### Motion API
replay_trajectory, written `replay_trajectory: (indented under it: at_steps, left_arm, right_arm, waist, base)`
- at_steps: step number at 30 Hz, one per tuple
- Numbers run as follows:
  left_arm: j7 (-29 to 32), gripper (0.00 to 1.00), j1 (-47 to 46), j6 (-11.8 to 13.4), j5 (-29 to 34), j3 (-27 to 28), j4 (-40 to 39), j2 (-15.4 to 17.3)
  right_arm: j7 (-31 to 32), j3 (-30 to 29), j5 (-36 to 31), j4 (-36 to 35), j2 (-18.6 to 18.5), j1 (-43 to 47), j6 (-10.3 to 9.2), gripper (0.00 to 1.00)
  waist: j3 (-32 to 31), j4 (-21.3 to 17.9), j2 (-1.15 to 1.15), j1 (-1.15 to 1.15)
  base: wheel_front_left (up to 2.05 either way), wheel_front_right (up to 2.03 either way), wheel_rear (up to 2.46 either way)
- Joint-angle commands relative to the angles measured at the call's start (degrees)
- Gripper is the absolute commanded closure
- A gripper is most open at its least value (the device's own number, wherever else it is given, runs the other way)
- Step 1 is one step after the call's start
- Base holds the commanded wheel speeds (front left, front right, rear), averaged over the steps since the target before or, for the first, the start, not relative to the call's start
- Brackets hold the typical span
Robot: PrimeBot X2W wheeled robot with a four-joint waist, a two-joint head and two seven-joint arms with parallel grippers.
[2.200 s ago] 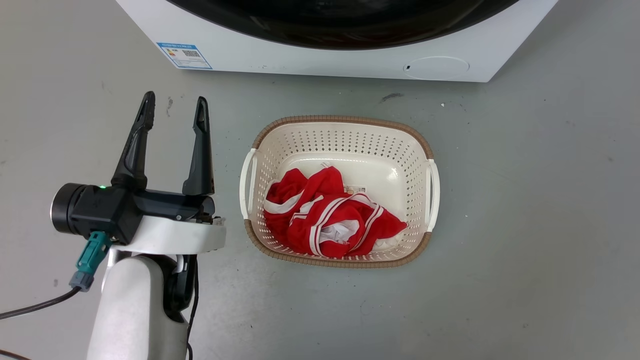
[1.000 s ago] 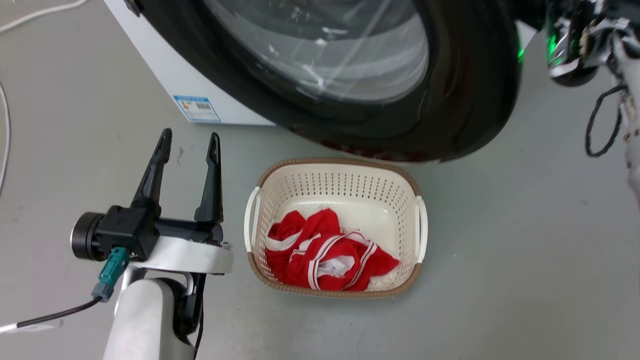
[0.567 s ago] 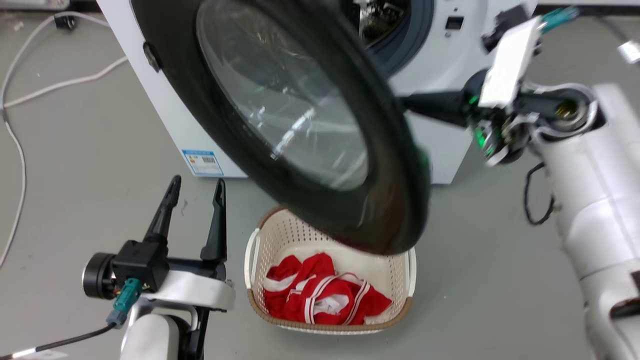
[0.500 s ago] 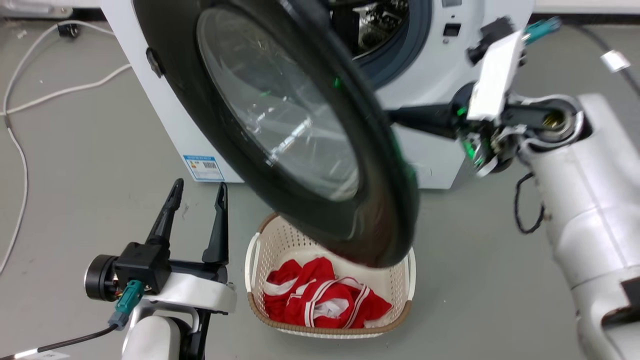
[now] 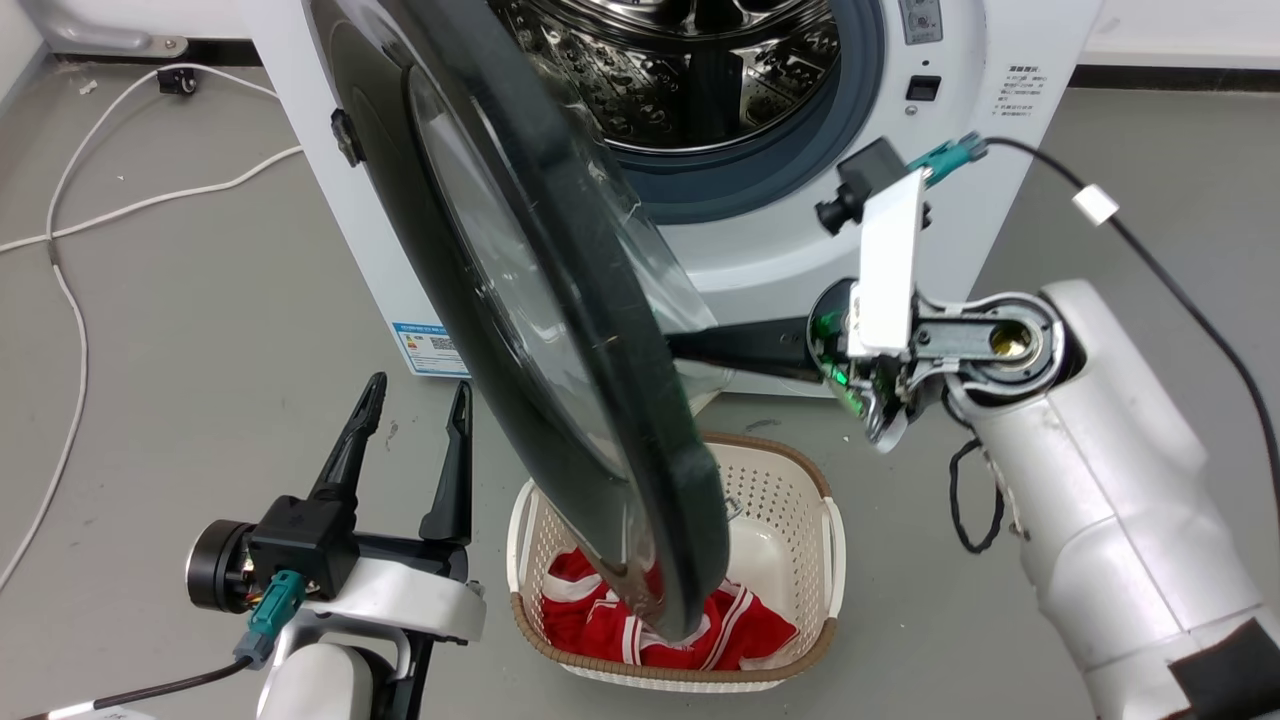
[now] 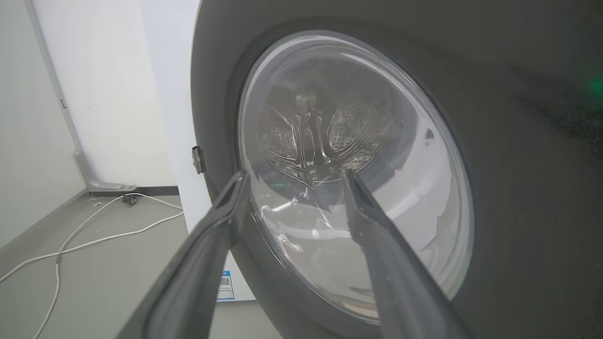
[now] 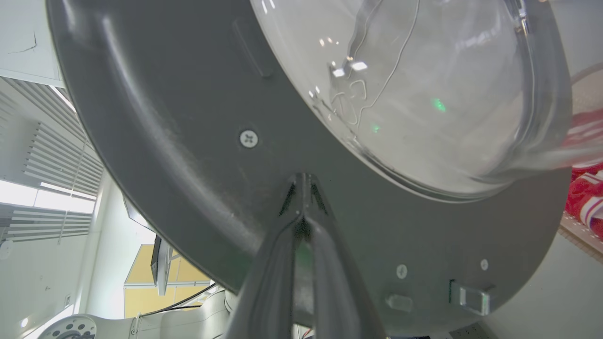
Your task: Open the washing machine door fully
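The washing machine [image 5: 770, 250] stands at the back, its steel drum [image 5: 690, 70] exposed. Its door [image 5: 610, 400] hangs partly open and shows nearly edge-on, reaching out over the basket. My right gripper [image 5: 682, 345] reaches left from the wrist to the door's inner side. In the right wrist view that gripper [image 7: 301, 178] is shut with nothing in it, tips pressed against the door's grey inner frame [image 7: 188, 165] just below the glass bowl [image 7: 424, 84]. Low on the left, my left gripper [image 5: 418, 392] is open, apart from the door. It [image 6: 294, 173] faces the door's outer glass [image 6: 377, 197].
A cream perforated basket [image 5: 832, 530] with red-and-white clothing [image 5: 750, 632] sits on the floor under the door's lower edge. White cables [image 5: 60, 250] trail over the grey floor at the left. A black cable [image 5: 1160, 260] runs from my right wrist.
The head camera has tilted up, bringing the drum into view. The door has swung wider toward the left, with my right gripper following against its inner side. The left gripper stays open.
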Motion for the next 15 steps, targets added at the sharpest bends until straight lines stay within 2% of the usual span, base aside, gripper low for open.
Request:
replay_trajectory:
  at_steps: [1,7,15]
  left_arm:
    - [-0.15,0.00,0.61,0.00,-0.17,-0.19,0.06,-0.03]
    - [-0.15,0.00,0.77,0.00,-0.38,-0.35,0.11,-0.06]
    - [-0.15,0.00,0.87,0.00,-0.47,-0.24,-0.11,-0.09]
  right_arm:
    - [-0.04,0.91,0.87,-0.74,0.50,1.62,0.14,1.00]
    - [-1.38,4.91,5.78,-4.76,0.55,3.40,0.14,1.00]
    - [-5.27,8.65,8.56,-9.07,0.52,5.82,0.14,1.00]
  waist:
    - [-0.13,0.16,0.00,0.01]
    - [-0.30,0.42,0.00,0.01]
    - [-0.26,-0.17,0.00,0.01]
  base:
    - [0.00,0.00,0.00]
    - [0.00,0.00,0.00]
    - [0.00,0.00,0.00]
